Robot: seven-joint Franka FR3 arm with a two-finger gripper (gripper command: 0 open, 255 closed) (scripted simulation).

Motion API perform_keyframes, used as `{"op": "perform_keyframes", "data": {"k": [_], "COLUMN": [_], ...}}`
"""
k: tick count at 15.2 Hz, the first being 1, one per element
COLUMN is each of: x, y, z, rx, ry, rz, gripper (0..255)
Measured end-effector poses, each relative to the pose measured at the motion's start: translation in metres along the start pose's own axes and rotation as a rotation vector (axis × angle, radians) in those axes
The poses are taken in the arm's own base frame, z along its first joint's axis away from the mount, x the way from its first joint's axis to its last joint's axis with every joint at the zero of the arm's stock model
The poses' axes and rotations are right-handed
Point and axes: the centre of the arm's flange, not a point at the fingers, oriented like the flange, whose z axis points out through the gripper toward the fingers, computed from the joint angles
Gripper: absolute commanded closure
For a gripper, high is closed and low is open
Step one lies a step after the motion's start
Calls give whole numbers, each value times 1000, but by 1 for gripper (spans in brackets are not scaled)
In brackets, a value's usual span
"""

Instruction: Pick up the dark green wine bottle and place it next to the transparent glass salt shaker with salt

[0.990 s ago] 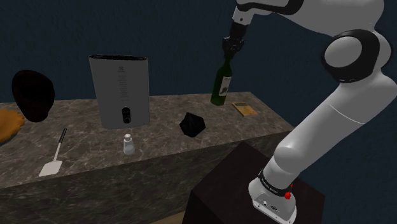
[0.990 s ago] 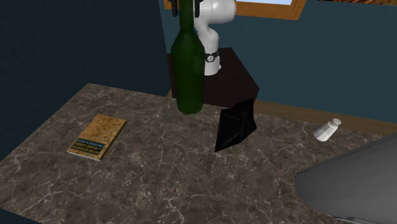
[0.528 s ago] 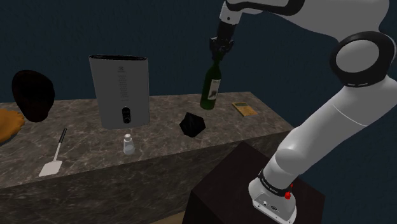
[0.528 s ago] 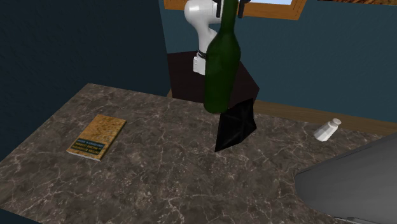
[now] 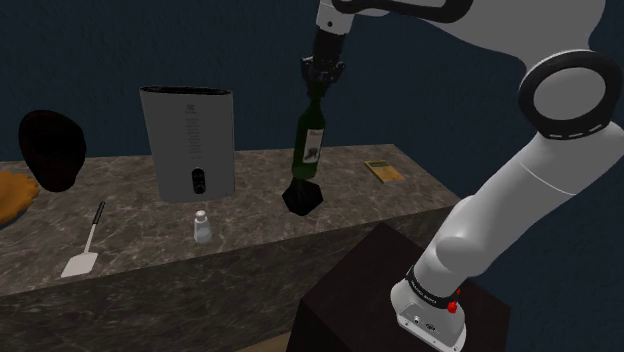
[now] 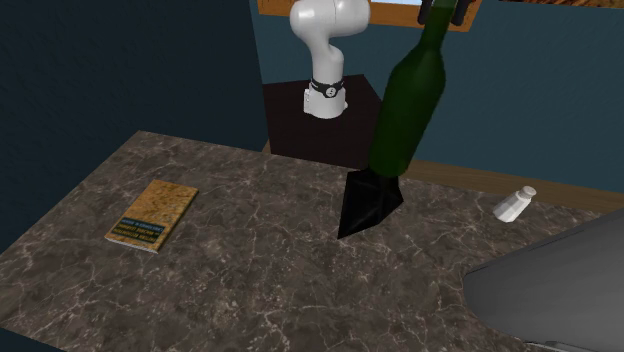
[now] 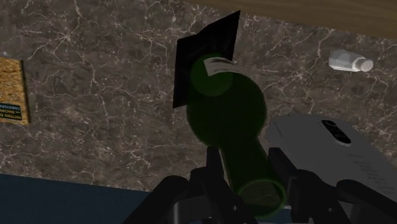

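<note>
The dark green wine bottle (image 5: 309, 145) hangs in the air, upright, with my gripper (image 5: 322, 72) shut on its neck. It hovers just above a black angular object (image 5: 303, 196) on the marble counter. In the second exterior view the bottle (image 6: 407, 100) hangs over that black object (image 6: 368, 201). The clear salt shaker (image 5: 202, 226) with a white top stands near the counter's front edge, toward the shoulder view's left of the bottle; it shows as the shaker (image 6: 514, 204) and the shaker (image 7: 350, 62). In the wrist view the bottle (image 7: 229, 121) sits clasped between my fingers (image 7: 213, 175).
A grey upright appliance (image 5: 188, 142) stands behind the shaker. A white spatula (image 5: 84, 249) lies at the shoulder view's left. A small tan book (image 5: 382, 170) lies at the counter's right end. A dark rounded object (image 5: 51, 149) and an orange thing (image 5: 14, 193) sit far left.
The arm has carried the bottle toward the shoulder view's left, from beside the book to above the black angular object. The bottle stays about as upright as before.
</note>
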Motion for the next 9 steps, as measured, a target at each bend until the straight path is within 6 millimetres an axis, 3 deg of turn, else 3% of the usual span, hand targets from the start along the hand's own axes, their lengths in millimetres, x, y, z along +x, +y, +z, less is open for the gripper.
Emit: {"op": "perform_keyframes", "data": {"k": [9], "x": [-21], "y": [-115], "z": [1], "rx": [0], "ry": [0], "rz": [1], "gripper": [255]}}
